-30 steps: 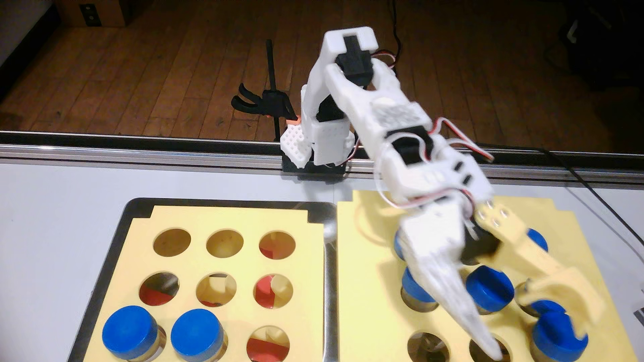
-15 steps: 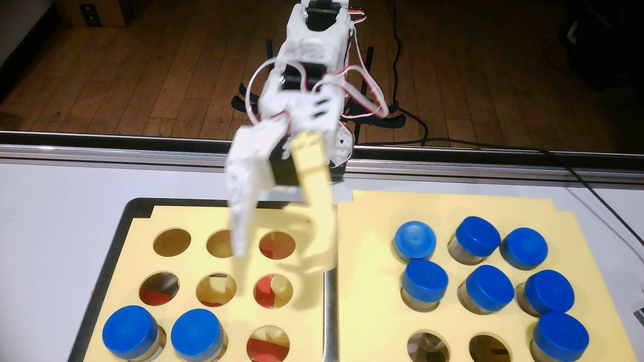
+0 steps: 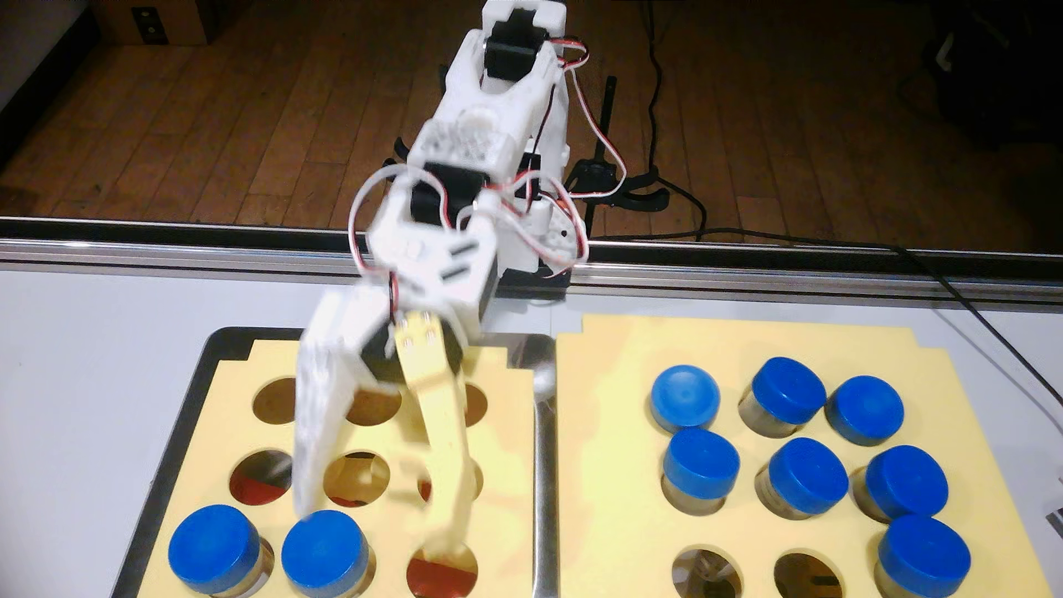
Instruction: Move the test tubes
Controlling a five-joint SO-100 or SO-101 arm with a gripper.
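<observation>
1. Nine test tubes in the fixed view: seven (image 3: 805,475) sit in the right foam block (image 3: 604,460), two (image 3: 325,551) along the near edge of the left foam block (image 3: 506,460).
2. Gripper (image 3: 377,532) just swung over from the right block, jaws spread and empty, now straddling the second tube on the left.
3. Guessing it's grabbing that one next.

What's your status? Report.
Tool open, empty, over left rack. White finger at middle front tube. Seven tubes in right rack. Nothing in the way.
</observation>
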